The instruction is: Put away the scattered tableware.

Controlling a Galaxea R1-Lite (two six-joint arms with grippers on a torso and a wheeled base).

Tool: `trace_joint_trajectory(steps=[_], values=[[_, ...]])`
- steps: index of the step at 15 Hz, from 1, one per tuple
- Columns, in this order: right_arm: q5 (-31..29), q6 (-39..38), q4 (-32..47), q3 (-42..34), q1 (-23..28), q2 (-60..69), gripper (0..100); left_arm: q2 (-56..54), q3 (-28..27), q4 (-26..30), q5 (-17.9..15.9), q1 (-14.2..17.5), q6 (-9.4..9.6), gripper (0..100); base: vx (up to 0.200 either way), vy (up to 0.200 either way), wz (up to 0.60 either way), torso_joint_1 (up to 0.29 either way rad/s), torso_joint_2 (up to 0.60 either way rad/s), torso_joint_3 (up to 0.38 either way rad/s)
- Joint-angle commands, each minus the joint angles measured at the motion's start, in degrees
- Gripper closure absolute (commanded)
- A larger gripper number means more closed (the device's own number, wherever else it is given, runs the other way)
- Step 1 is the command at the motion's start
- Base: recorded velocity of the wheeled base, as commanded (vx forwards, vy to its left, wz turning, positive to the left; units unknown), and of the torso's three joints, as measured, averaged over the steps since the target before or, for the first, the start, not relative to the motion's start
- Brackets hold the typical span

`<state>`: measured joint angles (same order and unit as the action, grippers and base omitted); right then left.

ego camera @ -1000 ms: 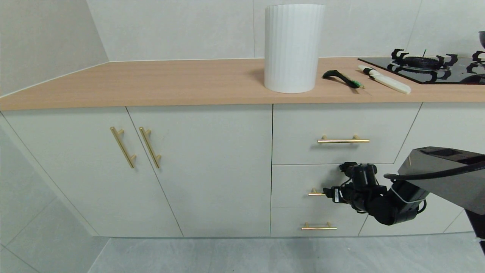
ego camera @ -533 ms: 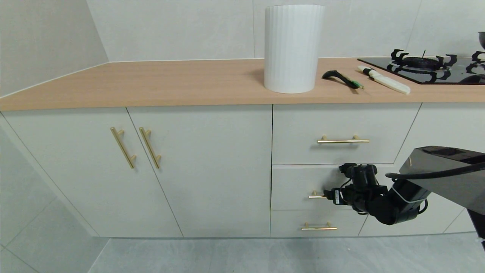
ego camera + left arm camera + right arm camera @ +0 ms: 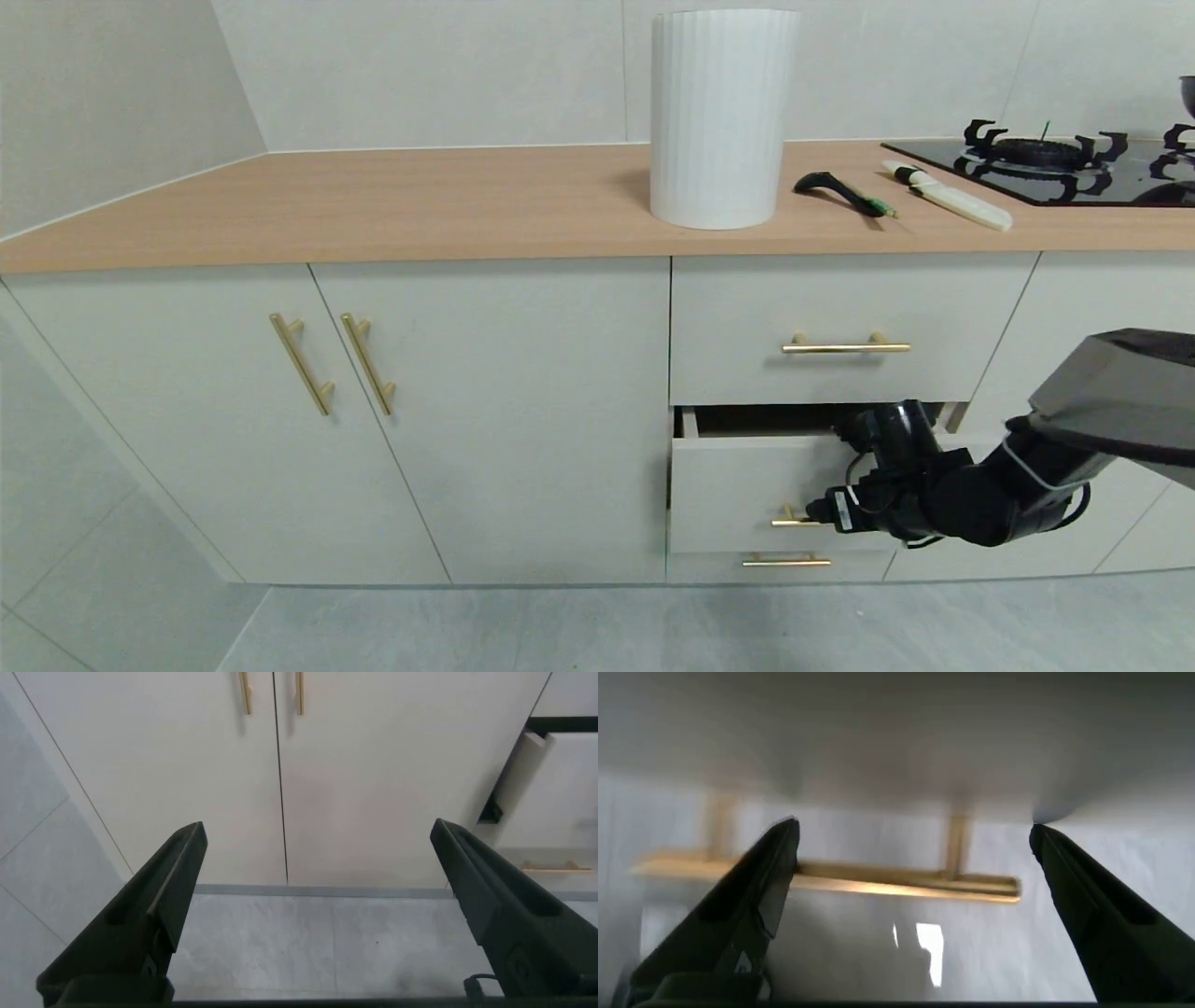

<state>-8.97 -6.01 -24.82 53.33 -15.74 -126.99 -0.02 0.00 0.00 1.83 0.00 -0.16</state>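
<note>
Brass bar handle (image 3: 831,882) of the part-open drawer (image 3: 738,481), right pincer (image 3: 912,835) at it, fingers (image 3: 757,896) apart.

a home kitchen. a long wood-grain bench (image 3: 420,201) runs along a wall of large pale tiles (image 3: 448,65). a black glass gas hob (image 3: 1046,163) with cast pan supports is set into the bench's right end. below are pale grey cabinet doors (image 3: 187,420) and a stack of drawers, all with slim brass bar handles (image 3: 302,362). the middle drawer (image 3: 738,481) stands partly pulled out. a black-handled peeler (image 3: 838,193) and a cream-sheathed knife (image 3: 948,197) lie on the bench near a tall white ribbed cylinder (image 3: 721,117). the floor (image 3: 467,630) is grey tile.
</note>
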Motion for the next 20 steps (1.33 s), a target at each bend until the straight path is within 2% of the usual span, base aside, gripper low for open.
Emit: trace_joint_trajectory(steps=[1,3,6,9,11,15,20], values=[[0.4,1.8,13.7,-1.8,-4.3,17.4,0,0.0,0.0,0.0,0.0,0.0,-0.02,0,0.0,0.0,0.0,0.0,0.0,0.0],[0.4,1.7,20.4,-1.3,-6.5,24.5,0,0.0,0.0,0.0,0.0,0.0,-0.02,0,0.0,0.0,0.0,0.0,0.0,0.0],[-0.1,1.4,19.8,-1.2,-7.5,28.3,0,0.0,0.0,0.0,0.0,0.0,-0.02,0,0.0,0.0,0.0,0.0,0.0,0.0],[-0.9,1.2,11.6,-2.3,-7.4,25.4,0,0.0,0.0,0.0,0.0,0.0,-0.02,0,0.0,0.0,0.0,0.0,0.0,0.0],[-3.9,1.0,6.3,-2.7,-7.4,21.3,0,0.0,0.0,0.0,0.0,0.0,-0.02,0,0.0,0.0,0.0,0.0,0.0,0.0],[-6.2,-2.8,-0.4,-0.6,-6.8,11.9,0,0.0,0.0,0.0,0.0,0.0,-0.02,0,0.0,0.0,0.0,0.0,0.0,0.0],[-8.3,-5.6,-0.3,2.1,-6.0,9.0,0,0.0,0.0,0.0,0.0,0.0,-0.02,0,0.0,0.0,0.0,0.0,0.0,0.0]])
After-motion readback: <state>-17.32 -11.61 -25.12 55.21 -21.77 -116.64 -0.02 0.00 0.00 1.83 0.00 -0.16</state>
